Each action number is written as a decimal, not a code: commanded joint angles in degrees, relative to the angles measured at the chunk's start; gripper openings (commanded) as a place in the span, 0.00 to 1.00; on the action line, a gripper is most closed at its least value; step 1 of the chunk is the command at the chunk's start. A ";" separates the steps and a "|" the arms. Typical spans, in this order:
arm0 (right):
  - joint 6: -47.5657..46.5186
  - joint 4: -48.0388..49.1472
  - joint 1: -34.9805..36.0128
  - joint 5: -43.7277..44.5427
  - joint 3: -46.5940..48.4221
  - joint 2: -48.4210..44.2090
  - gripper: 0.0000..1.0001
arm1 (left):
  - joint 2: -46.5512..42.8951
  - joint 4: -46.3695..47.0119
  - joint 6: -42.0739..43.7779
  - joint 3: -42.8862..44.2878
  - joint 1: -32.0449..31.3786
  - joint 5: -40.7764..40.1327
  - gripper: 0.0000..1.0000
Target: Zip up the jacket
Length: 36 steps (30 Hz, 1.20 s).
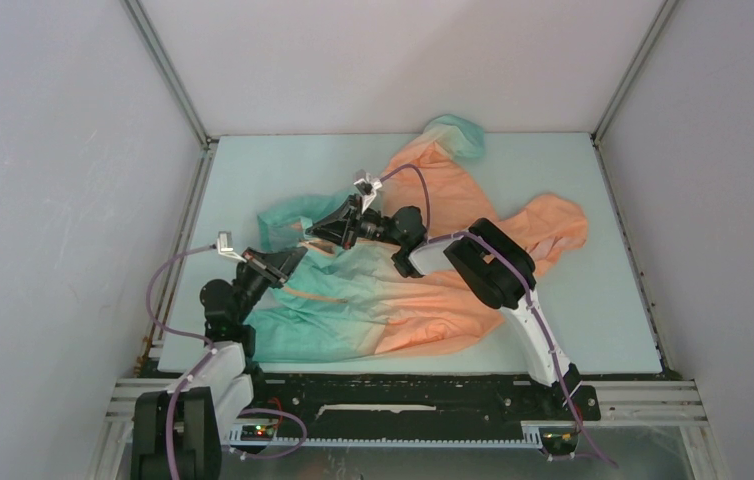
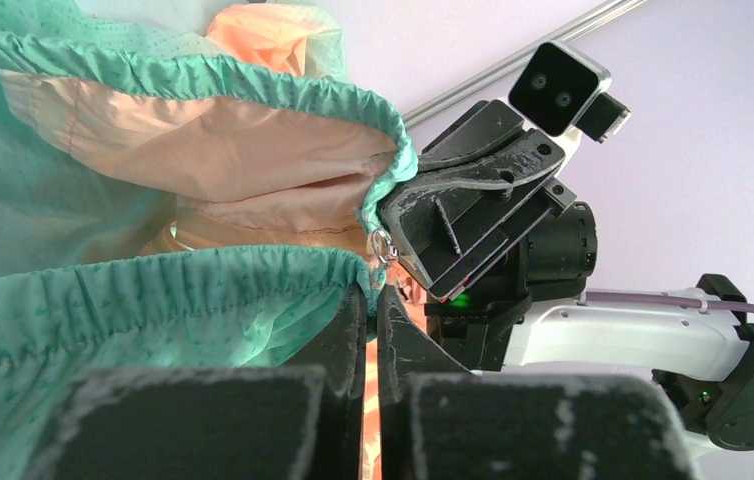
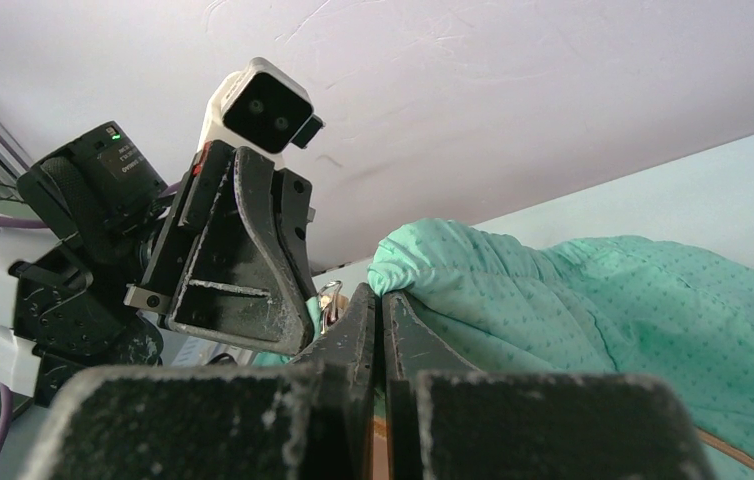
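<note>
The jacket (image 1: 423, 300) lies crumpled on the table, teal hem at the left, orange hood at the right. My left gripper (image 1: 296, 254) and right gripper (image 1: 313, 233) meet tip to tip at the hem's front opening. In the left wrist view my left gripper (image 2: 374, 292) is shut on the lower teal hem corner (image 2: 203, 300) by the orange zip tape. The right gripper (image 2: 393, 205) pinches the upper hem corner. A small metal zip pull (image 2: 381, 246) hangs between them. In the right wrist view my right gripper (image 3: 378, 298) is shut on teal hem (image 3: 553, 300), with the left gripper's fingers (image 3: 243, 270) beside it.
The pale table (image 1: 253, 170) is walled in by grey panels on three sides. Metal frame posts (image 1: 168, 70) stand at the back corners. The black base rail (image 1: 413, 400) runs along the near edge. Purple cables (image 1: 158, 290) loop off both arms.
</note>
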 commanded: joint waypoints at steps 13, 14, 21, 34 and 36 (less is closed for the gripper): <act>0.34 3.90 1.19 0.90 2.14 -2.23 0.00 | 3.62 6.77 -2.24 -1.10 0.41 2.56 0.00; 0.32 3.79 1.32 0.92 2.34 -2.01 0.00 | 3.62 6.70 -2.32 -1.03 0.41 2.70 0.00; 0.32 3.28 1.46 1.16 3.04 -2.12 0.00 | 4.23 4.34 -1.66 -0.46 0.39 3.46 0.00; -0.39 0.35 2.40 0.96 5.73 -0.68 0.00 | 4.13 5.16 -2.19 -0.28 0.40 4.25 0.00; -0.62 -0.85 2.50 1.05 6.21 -0.41 0.00 | 3.31 5.20 -2.16 -0.47 0.39 4.10 0.00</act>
